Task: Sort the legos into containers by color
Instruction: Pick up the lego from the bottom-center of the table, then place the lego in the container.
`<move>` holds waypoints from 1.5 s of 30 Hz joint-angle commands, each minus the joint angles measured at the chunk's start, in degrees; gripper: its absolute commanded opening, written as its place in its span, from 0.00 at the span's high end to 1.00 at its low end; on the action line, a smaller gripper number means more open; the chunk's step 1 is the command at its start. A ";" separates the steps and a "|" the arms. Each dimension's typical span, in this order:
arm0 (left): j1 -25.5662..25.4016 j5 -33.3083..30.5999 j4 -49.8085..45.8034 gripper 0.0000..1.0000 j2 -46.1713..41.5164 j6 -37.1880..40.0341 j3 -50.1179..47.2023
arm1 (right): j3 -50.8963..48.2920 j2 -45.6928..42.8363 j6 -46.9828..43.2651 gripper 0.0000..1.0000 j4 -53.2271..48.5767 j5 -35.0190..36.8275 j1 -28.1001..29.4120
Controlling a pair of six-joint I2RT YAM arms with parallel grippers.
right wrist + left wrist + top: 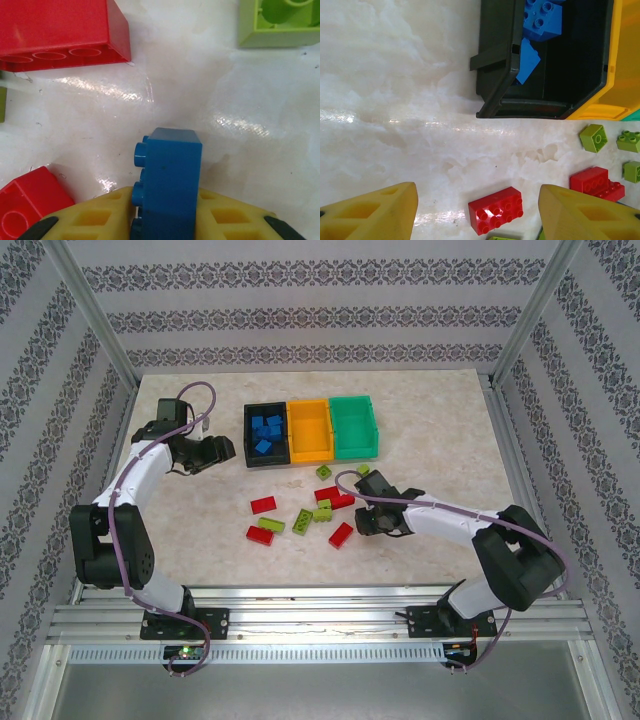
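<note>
3 bins touch in a row at far-centre of table [440, 440]: black bin [248, 436] on left, orange bin [309, 430] in mid, green bin [355, 425] on right. Black bin holds several blue legos [266, 430], loosely piled. Orange & green bins show bare floors in top view.

Right gripper [165, 202] is low over table at near-right edge of the loose pile. Its jaws are clamped on a blue brick [167, 180] held btwn the yellow fingers [100, 217], studs facing left in wrist view. Around it are a big red brick [60, 30] to far-left, a second red brick [25, 210] just beside the left finger & an upturned lime brick [280, 22] to far-right.

Left gripper [477, 192] hovers just left & near of black bin, jaws wide apart w/ nothing btwn them. A red 2x4 brick [495, 210] lies on table below the gap.

Loose pile sits on the near side of the bins: abt 4 red bricks [263, 504] & abt 5 lime bricks [302, 518], scattered, all outside the bins
</note>
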 commanded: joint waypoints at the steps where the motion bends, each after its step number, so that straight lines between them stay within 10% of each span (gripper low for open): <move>1: 0.46 0.48 1.02 0.35 0.36 0.12 1.13 | 2.22 -2.17 0.06 0.69 -0.14 -0.64 -0.26; 26: 0.50 0.36 0.74 0.34 0.92 0.30 1.22 | 60.12 35.48 -6.29 0.69 -1.15 -14.02 2.18; 33: 0.53 0.22 0.72 0.34 1.15 0.32 1.34 | 77.77 46.14 -8.96 0.52 -10.51 -12.49 1.85; 45: 0.52 1.59 0.48 0.35 1.97 0.44 1.49 | 50.24 26.87 -11.28 0.51 -2.78 -14.01 2.62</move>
